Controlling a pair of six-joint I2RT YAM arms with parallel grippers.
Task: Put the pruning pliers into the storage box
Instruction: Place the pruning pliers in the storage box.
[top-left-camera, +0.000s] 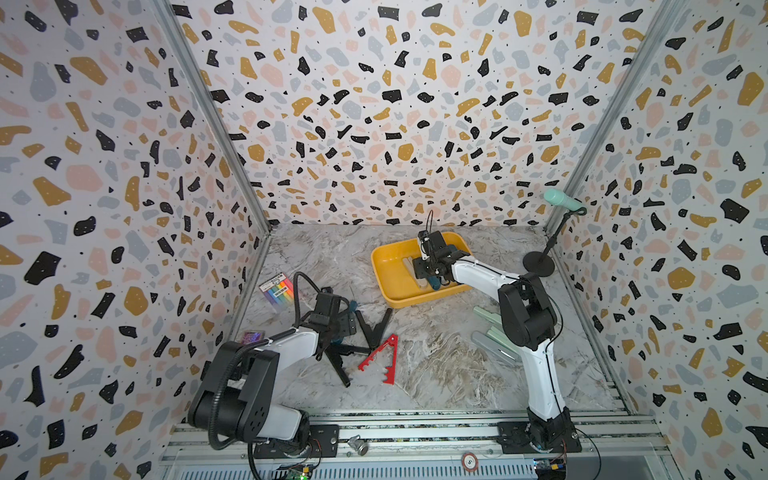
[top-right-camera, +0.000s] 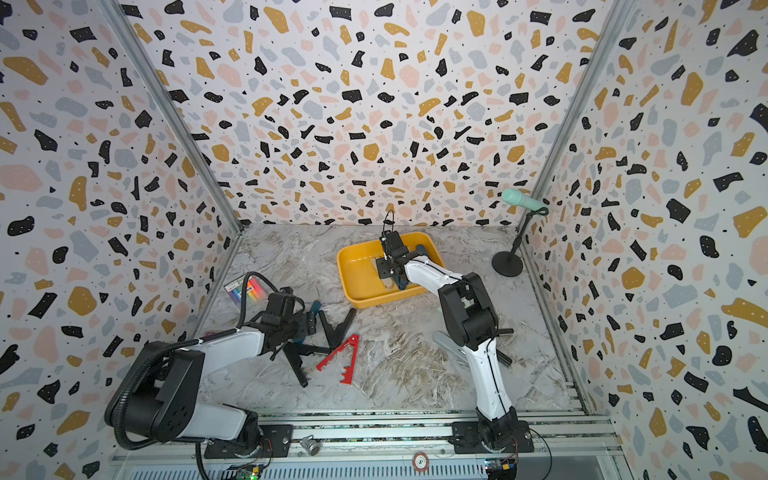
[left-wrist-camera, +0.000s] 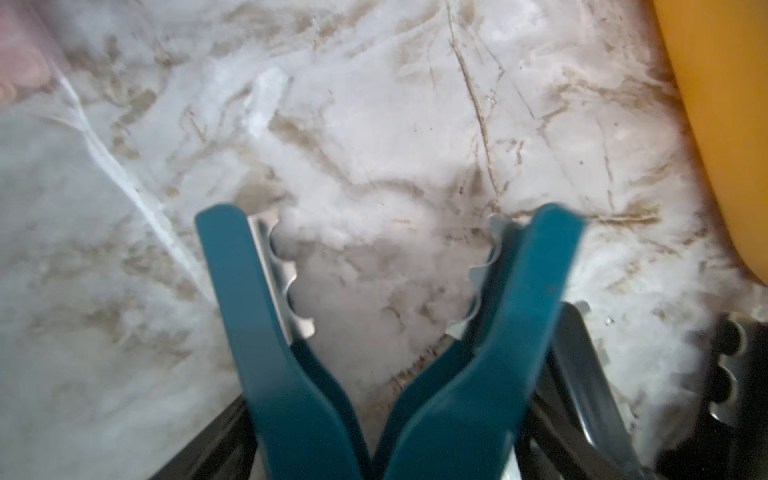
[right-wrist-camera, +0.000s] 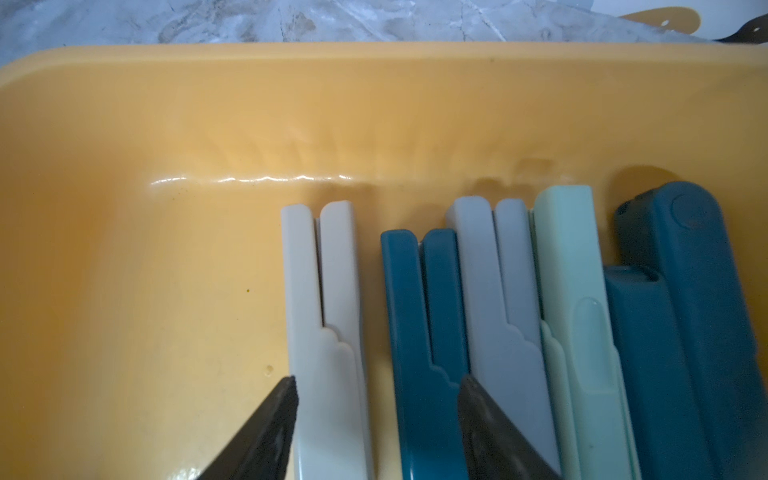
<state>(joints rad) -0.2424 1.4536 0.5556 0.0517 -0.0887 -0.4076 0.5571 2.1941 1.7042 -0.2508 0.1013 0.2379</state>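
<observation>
The mustard-yellow storage box (top-left-camera: 386, 286) (top-right-camera: 353, 286) stands at the back middle. My right gripper (right-wrist-camera: 379, 380) (top-left-camera: 417, 270) hangs open inside it, over an off-white pruning pliers (right-wrist-camera: 324, 311) and a teal one (right-wrist-camera: 424, 311), holding nothing. Grey (right-wrist-camera: 498, 270), mint (right-wrist-camera: 573, 270) and dark teal (right-wrist-camera: 685, 291) pliers lie folded beside them. My left gripper (top-left-camera: 345, 322) (top-right-camera: 305, 322) is low at the table, open, its fingers flanking a spread dark teal pliers (left-wrist-camera: 478, 332). Black (top-left-camera: 376, 328) and notched red (top-left-camera: 384, 359) pliers lie just to its right. Another black one (top-left-camera: 340, 365) lies under the left wrist.
Mint and grey pliers (top-left-camera: 490, 332) lie partly hidden behind the right arm. A rainbow-striped packet (top-left-camera: 277, 289) and a small purple card (top-left-camera: 251, 336) lie by the left wall. A microphone stand (top-left-camera: 538, 262) stands at the back right. Metal rails (top-left-camera: 415, 432) line the front edge.
</observation>
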